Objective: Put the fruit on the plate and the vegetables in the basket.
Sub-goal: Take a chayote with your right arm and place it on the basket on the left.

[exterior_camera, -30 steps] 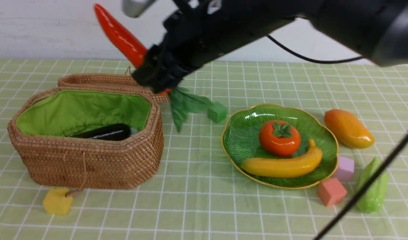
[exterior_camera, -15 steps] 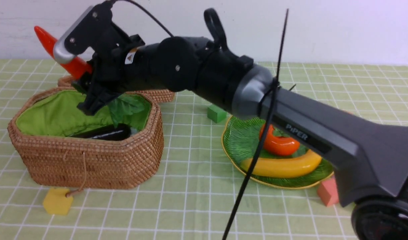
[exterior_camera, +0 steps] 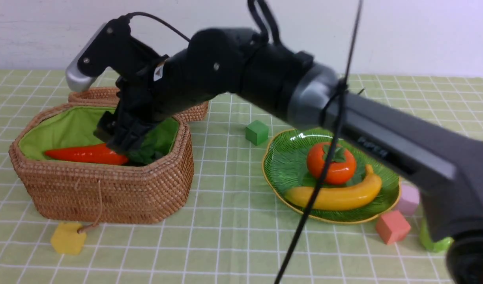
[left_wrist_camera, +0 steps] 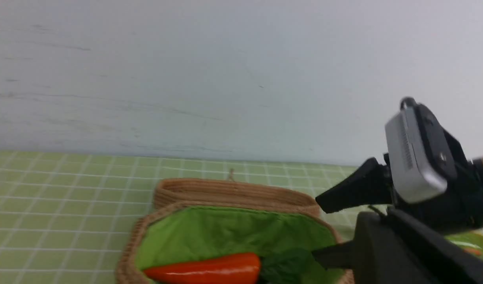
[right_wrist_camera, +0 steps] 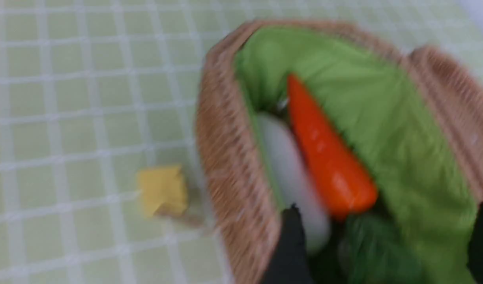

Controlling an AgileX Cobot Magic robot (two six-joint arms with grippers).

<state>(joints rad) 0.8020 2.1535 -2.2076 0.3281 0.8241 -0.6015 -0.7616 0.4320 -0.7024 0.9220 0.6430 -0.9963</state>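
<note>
Inside the large tan woven wicker basket, at nine o'clock from the ribbed green glass plate: letting go of the long red carrot.

My right gripper hangs over the green lining, jaws spread wide and holding nothing. The carrot lies below with its tip toward nine o'clock, beside the dark purple-black eggplant. I judge the release done, so I should rise straight up without snagging the carrot's leafy top. The pale green ridged gourd, at four o'clock from the plate, looks next.
</note>
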